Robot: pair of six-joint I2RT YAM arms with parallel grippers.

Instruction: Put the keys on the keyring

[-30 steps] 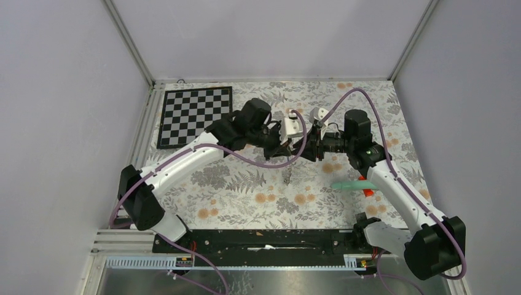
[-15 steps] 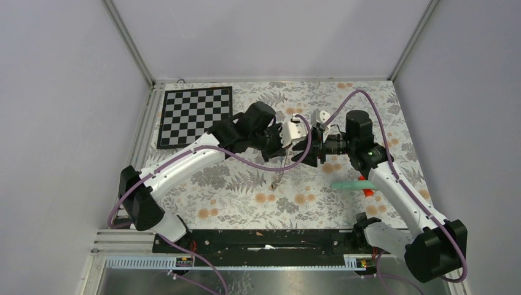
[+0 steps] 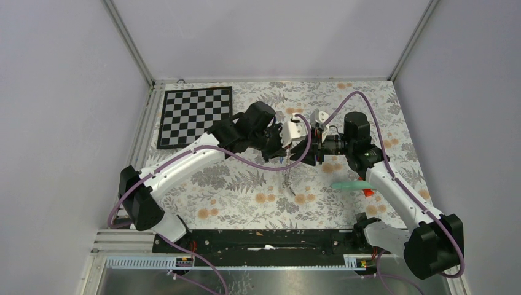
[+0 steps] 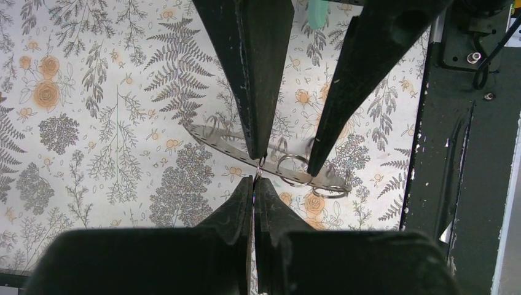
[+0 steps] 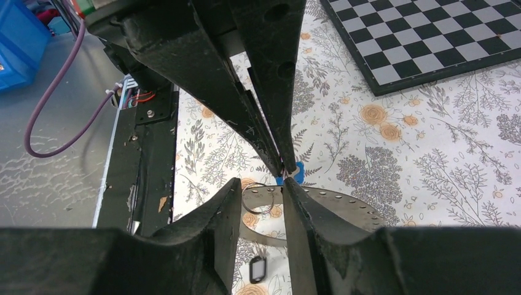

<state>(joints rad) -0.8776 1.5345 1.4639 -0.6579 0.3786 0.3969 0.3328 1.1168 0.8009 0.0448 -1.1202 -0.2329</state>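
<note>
The left gripper (image 4: 254, 181) is closed, seemingly pinching the blue-tagged key (image 5: 295, 173); the right gripper (image 5: 262, 188) is held open astride a small ring (image 5: 259, 212) on the keyring (image 5: 335, 201), just below the left tips; the key could be twisted loose, or the ring missed, if closing is misaligned.

Top external view: fixed, high above and behind the arm bases, looking steeply down from afar on the whole floral-printed table cover (image 3: 233, 196); left wrist view: close, looking down past the left gripper (image 4: 254, 182) at its lower edge, with the right gripper (image 4: 287, 165) entering from the top; right wrist view: close, facing the opposite way, its own fingers below and the left arm's above; both wrist views share the flat grey perforated keyring (image 4: 215, 140); top and right wrist views share the black-and-white chequered board (image 3: 195, 115)
</note>
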